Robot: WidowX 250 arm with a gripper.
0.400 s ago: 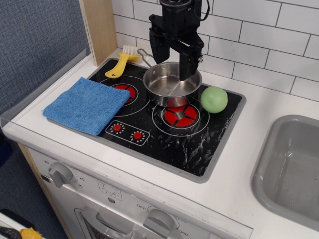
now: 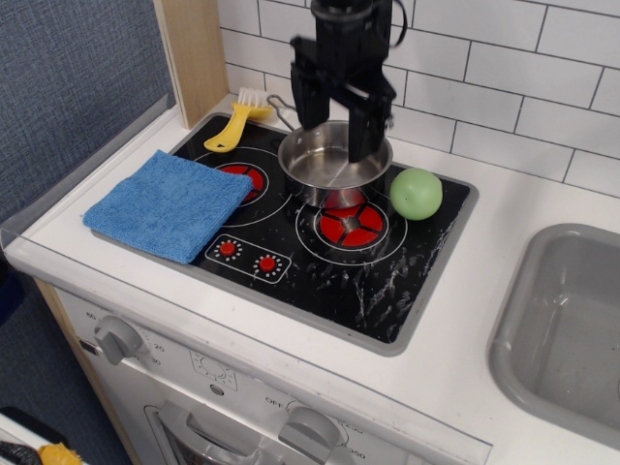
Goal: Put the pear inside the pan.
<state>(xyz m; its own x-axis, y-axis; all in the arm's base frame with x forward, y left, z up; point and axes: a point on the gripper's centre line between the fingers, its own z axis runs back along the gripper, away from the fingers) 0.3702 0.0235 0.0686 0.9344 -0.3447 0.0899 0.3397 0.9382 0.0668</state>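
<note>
White tiles (image 2: 504, 87) cover the wall behind a toy kitchen. On the white table (image 2: 484, 320) sits a black stove (image 2: 329, 252) with red rings. A grey sink (image 2: 572, 320) is off to one side.

The pan (image 2: 325, 167) stands on the stove, near the back. It looks empty. The pear (image 2: 417, 194) sits on the stove just beside the pan, on the sink side. It is not in the pan yet.

The gripper (image 2: 339, 121) hangs over the pan. Its two black fingers are spread wide apart and hold nothing. One finger (image 2: 365, 126) reaches down close to the pan's far rim.

A blue cloth (image 2: 170, 203) lies on the other side of the stove. A yellow brush (image 2: 235, 123) lies at the back corner.

What could go wrong? The gripper is right over the pan, so it may bump the rim and push the pan. The pear is smooth and round, so I think it could slip out of the fingers or roll away if they only nudge it. It could also get dropped beside the pan.

Small writing shows by the knobs (image 2: 121, 339) on the front. I can make out "OFF" and some numbers, but the rest is too small to read.
</note>
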